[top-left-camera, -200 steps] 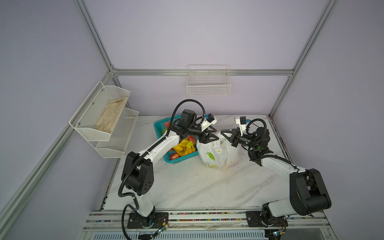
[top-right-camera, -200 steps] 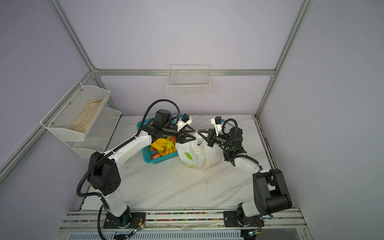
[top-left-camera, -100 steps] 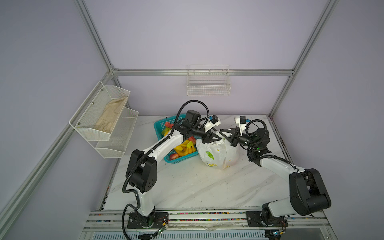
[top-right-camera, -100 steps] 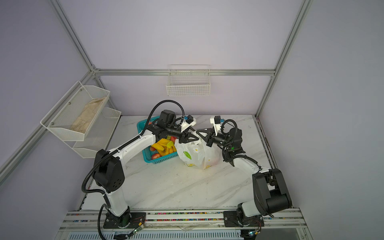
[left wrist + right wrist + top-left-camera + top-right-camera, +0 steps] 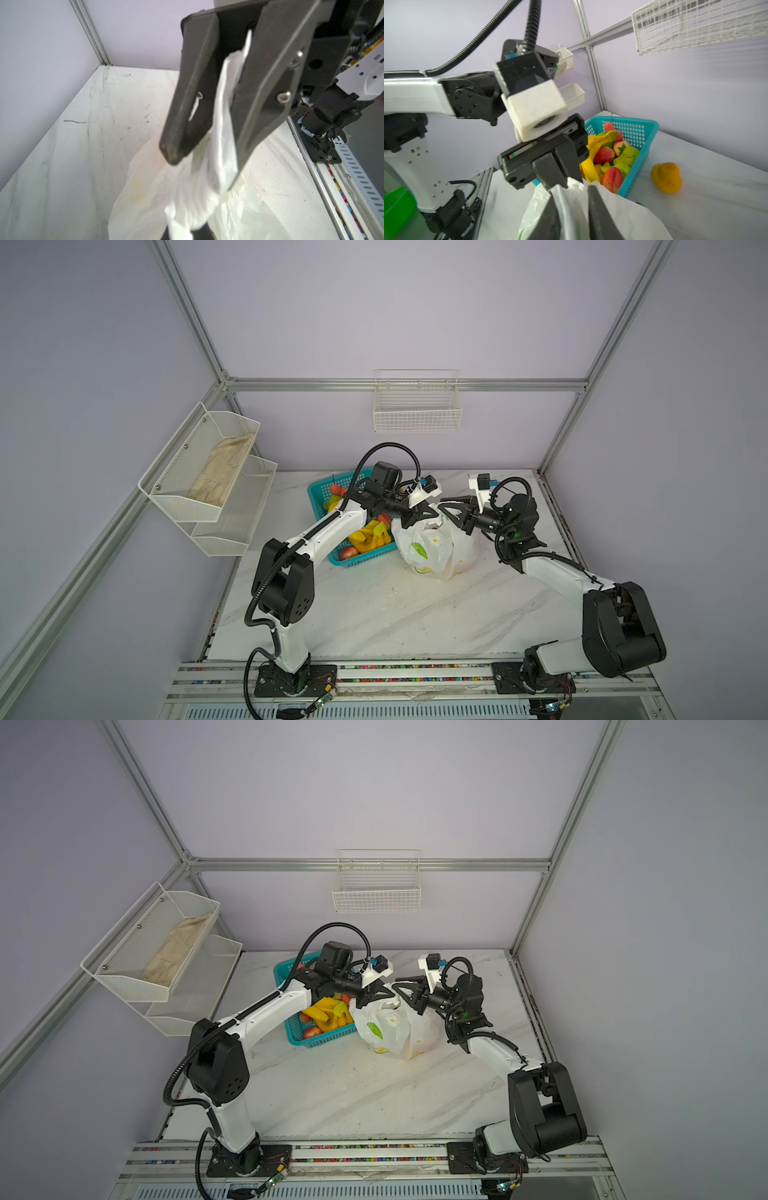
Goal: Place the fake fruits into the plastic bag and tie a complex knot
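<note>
The left gripper clamps a handle of the plastic bag. The right gripper stands narrowly parted around bag film (gripping or not, I cannot tell). The bag sits in the back half of the marble table, just beside the teal basket of fake fruits; the front half is open room.

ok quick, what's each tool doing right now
left tool: closed on the plastic bag handle strip.
right tool: jaws slightly apart around bag plastic; cannot tell if gripping.
</note>
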### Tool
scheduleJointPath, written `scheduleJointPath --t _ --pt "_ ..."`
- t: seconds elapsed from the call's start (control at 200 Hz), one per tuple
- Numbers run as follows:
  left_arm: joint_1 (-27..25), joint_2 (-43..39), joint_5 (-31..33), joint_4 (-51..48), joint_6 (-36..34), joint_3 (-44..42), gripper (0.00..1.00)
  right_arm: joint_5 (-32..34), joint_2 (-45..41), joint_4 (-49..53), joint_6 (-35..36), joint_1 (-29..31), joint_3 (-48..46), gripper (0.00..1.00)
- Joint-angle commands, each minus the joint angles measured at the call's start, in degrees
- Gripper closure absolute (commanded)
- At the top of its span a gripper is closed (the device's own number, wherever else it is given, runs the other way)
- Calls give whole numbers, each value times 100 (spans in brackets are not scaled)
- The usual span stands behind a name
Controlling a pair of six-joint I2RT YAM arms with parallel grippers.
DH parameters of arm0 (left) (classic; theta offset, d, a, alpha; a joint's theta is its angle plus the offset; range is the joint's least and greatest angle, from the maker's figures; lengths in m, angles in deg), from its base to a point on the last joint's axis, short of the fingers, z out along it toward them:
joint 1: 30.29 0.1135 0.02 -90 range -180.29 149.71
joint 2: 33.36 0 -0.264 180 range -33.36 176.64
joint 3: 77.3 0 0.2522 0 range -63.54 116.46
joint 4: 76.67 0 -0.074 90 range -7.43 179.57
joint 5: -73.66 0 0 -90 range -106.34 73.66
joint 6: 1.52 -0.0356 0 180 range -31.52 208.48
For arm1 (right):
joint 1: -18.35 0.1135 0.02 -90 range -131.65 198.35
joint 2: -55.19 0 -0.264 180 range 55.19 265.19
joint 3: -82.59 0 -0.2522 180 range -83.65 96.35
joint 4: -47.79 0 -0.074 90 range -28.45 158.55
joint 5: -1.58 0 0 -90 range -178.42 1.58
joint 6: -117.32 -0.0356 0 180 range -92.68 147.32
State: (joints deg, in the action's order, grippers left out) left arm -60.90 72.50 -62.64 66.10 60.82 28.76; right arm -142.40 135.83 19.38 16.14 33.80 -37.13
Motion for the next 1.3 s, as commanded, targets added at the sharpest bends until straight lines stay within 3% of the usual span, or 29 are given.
scheduleJointPath --t 0.0,0.095,0.14,0.255,0.465,0.87,1.295 --pt "2 -320 73 -204 -600 446 100 353 -444 1336 1409 20 308 65" --pt "28 -341 203 -335 -816 503 100 486 -615 1620 1943 25 253 58" --pt "44 -343 250 -426 -891 560 100 463 -655 1612 2093 38 184 47" --pt "55 -379 348 -579 -1096 671 100 529 -676 1670 2385 73 104 35" --pt "55 -470 406 -687 -1403 695 100 800 -566 1942 2943 161 127 26" --pt "47 -427 307 -692 -1400 876 100 1159 -360 1459 3446 337 -197 24" --pt "-4 -369 251 -694 -1417 880 100 1076 230 1280 3469 479 138 41"
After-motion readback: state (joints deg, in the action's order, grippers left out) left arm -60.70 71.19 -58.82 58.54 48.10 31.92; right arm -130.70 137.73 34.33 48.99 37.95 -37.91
